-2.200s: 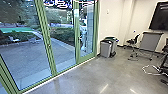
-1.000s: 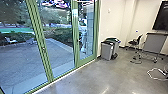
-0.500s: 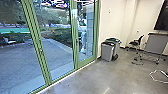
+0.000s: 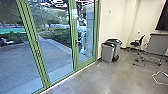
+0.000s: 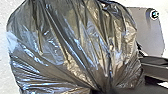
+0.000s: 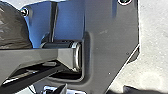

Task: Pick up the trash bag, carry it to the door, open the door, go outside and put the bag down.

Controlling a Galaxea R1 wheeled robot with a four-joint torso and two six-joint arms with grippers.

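The trash bag (image 5: 72,45) reaches straight out from the left claw (image 5: 105,90): its folds pinch to a neck there and fan into the round body, so its long axis runs away from the grip. By that gathering I judge the left claw clamped on the neck. The left arm is the nearer one. The bag is beside the robot's base (image 6: 107,50), over pale floor (image 5: 3,50); whether it touches down, I can't say. How the right claw is set, I cannot tell.

Across the room from the left: a paved yard (image 4: 55,56) behind tall green-framed glass, then a narrower glass door (image 4: 86,56), apparently closed, with a handle (image 4: 76,43) on its left side and a blurred figure, likely a person (image 4: 83,33), behind the pane. The bag rides on the glass side, so it could brush the frame. Next come the white wall (image 4: 112,22), two grey bins (image 4: 108,53) just beside the door, a dark chair (image 4: 136,43) and a grey board on a wheeled stand (image 4: 156,45).
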